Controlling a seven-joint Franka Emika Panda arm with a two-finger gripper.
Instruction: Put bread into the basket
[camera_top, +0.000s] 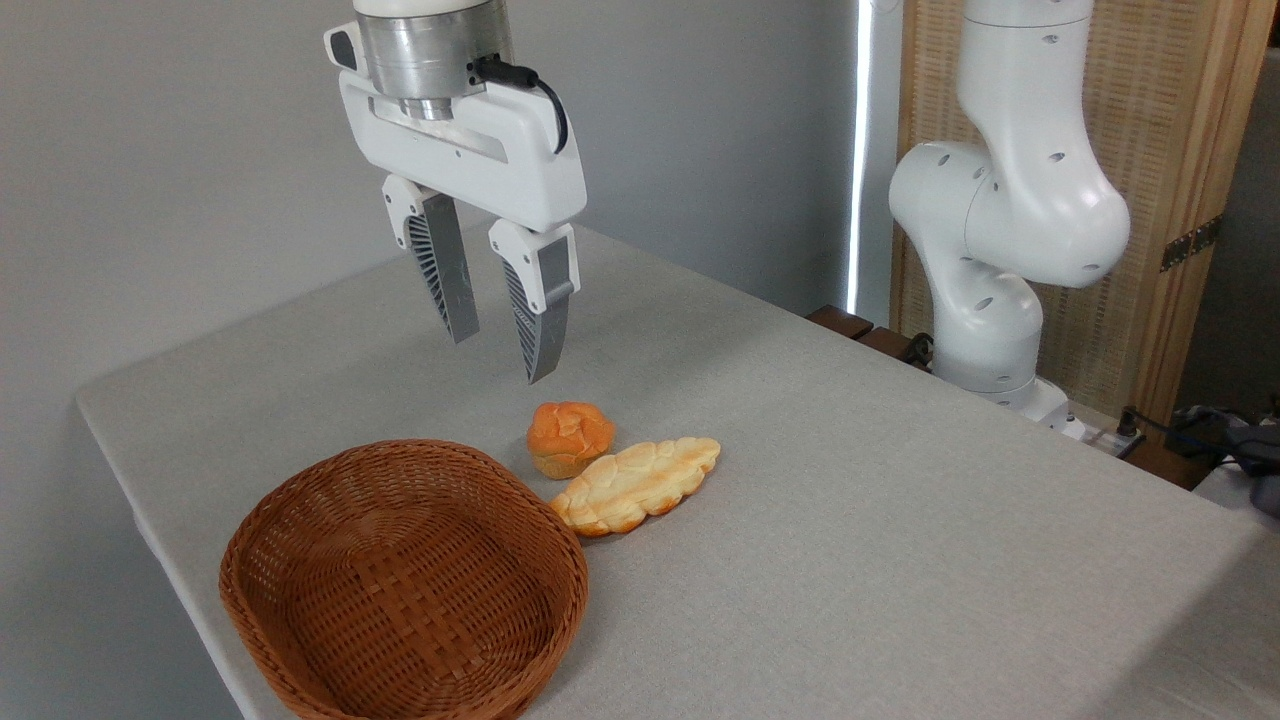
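The bread (636, 485), a long flat braided loaf, pale cream with golden-orange edges, lies on the grey table just right of the basket's far rim. The basket (400, 580), oval brown wicker, stands near the table's front left edge with nothing in it. My gripper (500, 355) hangs open in the air above the table, up and to the left of the bread, with nothing between its fingers.
A small round orange bun (569, 437) sits right behind the bread, touching it. The white arm base (1000, 250) stands at the table's far right edge. The table edge (120, 470) runs close to the basket's left.
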